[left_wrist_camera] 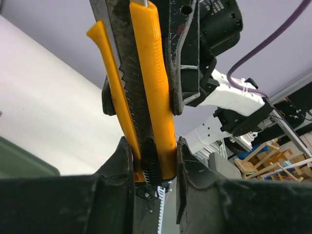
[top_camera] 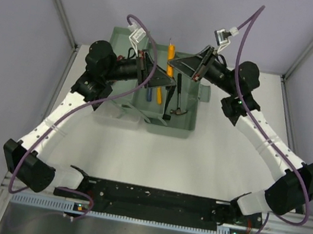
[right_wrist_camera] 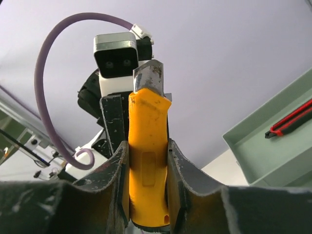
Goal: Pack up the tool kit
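You have the yellow utility knife (left_wrist_camera: 151, 87) pinched by both arms at once: it is held up in the air over the green case (top_camera: 181, 130), clear of the white table (top_camera: 195, 171). Your left gripper (left_wrist_camera: 153, 153) is closed on the knife's lower end, one finger on each side, right by the black slider, and the toothed metal track runs up the body from there. Your right gripper (right_wrist_camera: 146, 148) is clamped round the yellow body as well. In the left wrist view you can see its fingers (left_wrist_camera: 178, 73) biting the knife farther up than the left pair. From the right wrist, the knife stands upright between the fingers with its bare metal tip at the top and the left arm's camera just behind it. In the top view the two grippers meet nose to nose above the rear half of the case. Inside the case a hammer (top_camera: 177, 99) lies with its head toward the near wall, and a blue-handled tool (top_camera: 148, 95) sits in the case's middle tray, just beside the left gripper. The right wrist view also shows a red-and-black tool (right_wrist_camera: 288, 118) lying in a green compartment (right_wrist_camera: 253, 156) — you cannot tell what kind it is.
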